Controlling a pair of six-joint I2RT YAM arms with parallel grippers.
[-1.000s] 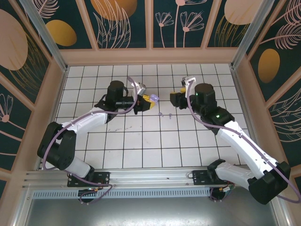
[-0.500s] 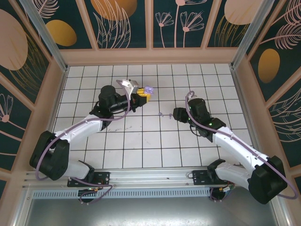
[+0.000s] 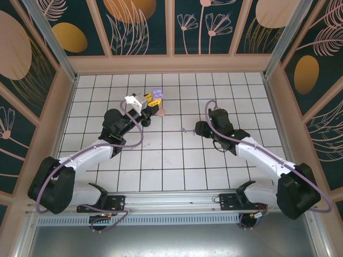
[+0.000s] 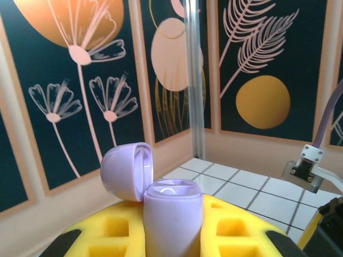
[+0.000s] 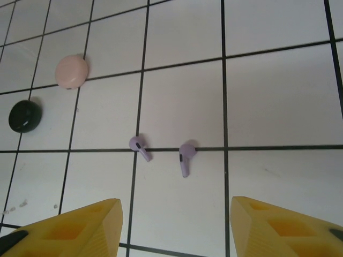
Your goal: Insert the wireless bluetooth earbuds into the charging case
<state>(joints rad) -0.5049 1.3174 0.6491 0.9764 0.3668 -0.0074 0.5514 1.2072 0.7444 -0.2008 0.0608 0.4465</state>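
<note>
My left gripper is shut on a lavender charging case, held upright with its lid hinged open; its two wells look empty. From above, this gripper holds the case over the back-left tiles. Two lavender earbuds lie side by side on a tile line, stems pointing toward my right gripper. That gripper is open, low over the floor just short of them, nothing between its yellow fingers. In the top view the earbuds sit just left of the right gripper.
A shut pink round case and a black round case rest on the tiles beyond the earbuds, to the left. The pink case lies close beside the left gripper. Patterned walls fence the white tiled floor.
The left arm has carried the lavender case back and to the left. The right arm has dropped and pulled nearer, its open gripper now low beside the two earbuds.
</note>
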